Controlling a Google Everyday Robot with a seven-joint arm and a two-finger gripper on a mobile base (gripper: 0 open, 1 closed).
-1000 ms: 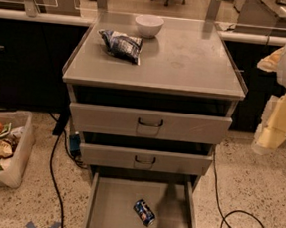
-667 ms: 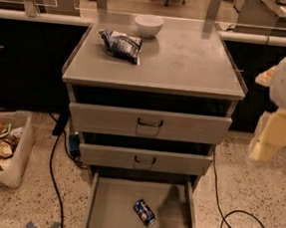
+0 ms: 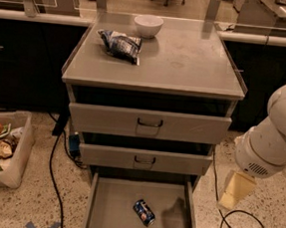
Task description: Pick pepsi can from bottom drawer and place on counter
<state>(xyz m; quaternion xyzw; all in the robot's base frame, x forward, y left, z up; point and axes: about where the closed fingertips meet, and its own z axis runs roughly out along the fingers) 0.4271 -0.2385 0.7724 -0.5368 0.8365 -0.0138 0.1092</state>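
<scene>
Gripper [image 3: 236, 190] hanging low at right of cabinet, under white arm [image 3: 276, 132], outside open bottom drawer [image 3: 109, 208]. It is spread, not pressed together. Pepsi can [image 3: 144, 212] lying on its side on drawer floor, left of gripper and slightly lower, well apart from it. Counter [image 3: 187, 60] sitting above and left of gripper, carrying snack bag [image 3: 120, 45] and white bowl [image 3: 148, 25] toward its far-left corner.

Front of bottom drawer [image 3: 110, 203] cut by lower edge, gripper [image 3: 233, 194] low at right, arm [image 3: 276, 137] cropped
</scene>
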